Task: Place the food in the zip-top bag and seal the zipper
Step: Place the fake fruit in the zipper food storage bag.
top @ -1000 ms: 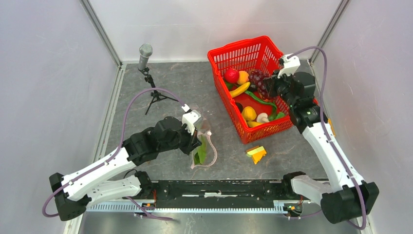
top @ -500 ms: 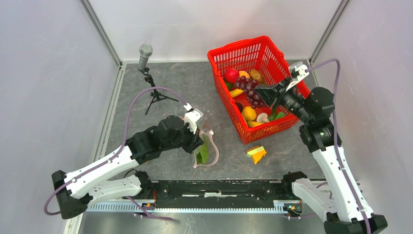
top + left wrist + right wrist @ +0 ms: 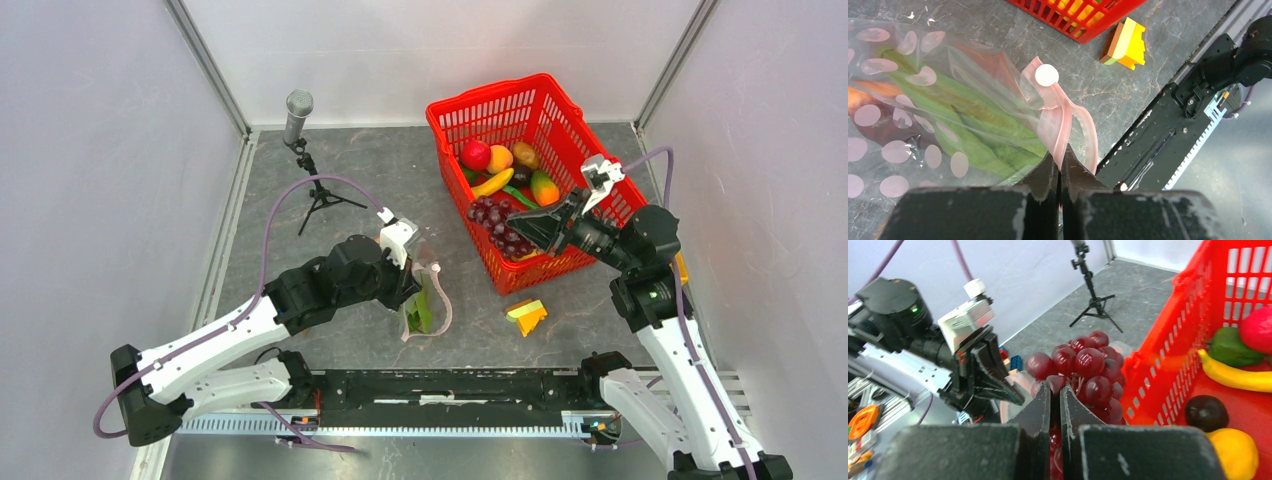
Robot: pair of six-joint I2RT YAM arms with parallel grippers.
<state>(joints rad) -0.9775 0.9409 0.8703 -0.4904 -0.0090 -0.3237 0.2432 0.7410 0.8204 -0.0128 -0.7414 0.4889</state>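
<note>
The grey table (image 3: 330,165), walled on three sides, stretched wide left of the red basket (image 3: 505,100). The right gripper (image 3: 530,227), pinched shut on the grapes (image 3: 495,220), hung over the basket's left rim. Well left of the basket, the left gripper (image 3: 1059,165) clamped the zip-top bag (image 3: 923,115) at its zipper (image 3: 1058,117).

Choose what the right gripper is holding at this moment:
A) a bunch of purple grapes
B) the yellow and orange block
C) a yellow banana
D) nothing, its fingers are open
A: in the right wrist view the right gripper is shut on the stem of the purple grapes, which hang beside the wall of the red basket.
</note>
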